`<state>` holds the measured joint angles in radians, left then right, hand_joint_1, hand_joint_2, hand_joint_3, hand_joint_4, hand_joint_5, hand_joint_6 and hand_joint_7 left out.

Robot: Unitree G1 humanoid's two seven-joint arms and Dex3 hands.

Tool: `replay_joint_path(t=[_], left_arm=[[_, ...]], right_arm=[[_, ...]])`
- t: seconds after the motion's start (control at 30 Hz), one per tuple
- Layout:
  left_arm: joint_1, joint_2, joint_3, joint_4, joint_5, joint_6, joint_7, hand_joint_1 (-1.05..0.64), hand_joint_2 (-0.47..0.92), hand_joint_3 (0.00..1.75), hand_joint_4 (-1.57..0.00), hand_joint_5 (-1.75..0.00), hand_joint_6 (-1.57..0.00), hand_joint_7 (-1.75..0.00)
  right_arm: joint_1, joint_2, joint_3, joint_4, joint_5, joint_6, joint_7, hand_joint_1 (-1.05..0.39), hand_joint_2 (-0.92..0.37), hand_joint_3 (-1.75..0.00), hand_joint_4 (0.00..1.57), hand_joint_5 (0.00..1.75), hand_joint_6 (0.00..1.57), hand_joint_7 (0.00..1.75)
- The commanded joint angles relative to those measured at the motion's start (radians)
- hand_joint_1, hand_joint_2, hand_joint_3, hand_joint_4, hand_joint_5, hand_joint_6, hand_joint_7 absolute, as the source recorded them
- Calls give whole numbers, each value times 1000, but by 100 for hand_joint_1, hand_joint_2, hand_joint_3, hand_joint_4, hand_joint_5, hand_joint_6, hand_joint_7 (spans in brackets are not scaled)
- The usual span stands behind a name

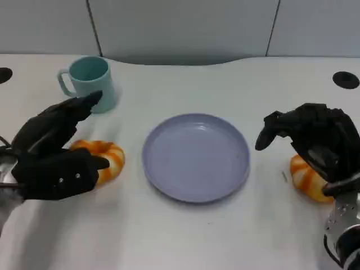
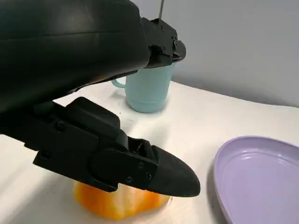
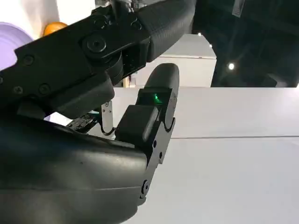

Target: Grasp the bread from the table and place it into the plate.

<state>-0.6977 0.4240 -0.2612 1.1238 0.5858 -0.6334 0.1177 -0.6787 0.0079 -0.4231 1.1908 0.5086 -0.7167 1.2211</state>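
Left hand [image 1: 53,152] hovers open over the left bread [image 1: 107,157]; it looks soft and light, so grip its sides gently.

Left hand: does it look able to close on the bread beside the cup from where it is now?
No, it must move down first. The left hand hangs right over that bread, fingers apart, and the left wrist view shows nothing between them. The cup stands apart behind it, the plate off to the side.

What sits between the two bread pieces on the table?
In the head view, the purple plate, empty, lies between the left bread and the right bread.
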Motion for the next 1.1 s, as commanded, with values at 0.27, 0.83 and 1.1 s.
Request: replay_joint_path(t=[0.27, 0.83, 1.1], left_arm=[[-86, -79, -106, 187, 66, 202, 81, -105, 92, 17, 0, 0, -4, -2], [-106, -142, -158, 247, 67, 396, 79, -105, 92, 16, -3, -2, -9, -6], [-92, -156, -127, 259, 32, 442, 44, -105, 92, 13, -7, -5, -11, -7]], right_arm=[[-11, 4, -18, -8, 9, 1, 29, -44, -83, 0, 75, 135, 109, 28], [-4, 3, -32, -9, -1, 7, 48, -43, -83, 0, 71, 133, 106, 30], [2, -5, -30, -18, -6, -4, 56, -42, -83, 0, 71, 133, 106, 30]])
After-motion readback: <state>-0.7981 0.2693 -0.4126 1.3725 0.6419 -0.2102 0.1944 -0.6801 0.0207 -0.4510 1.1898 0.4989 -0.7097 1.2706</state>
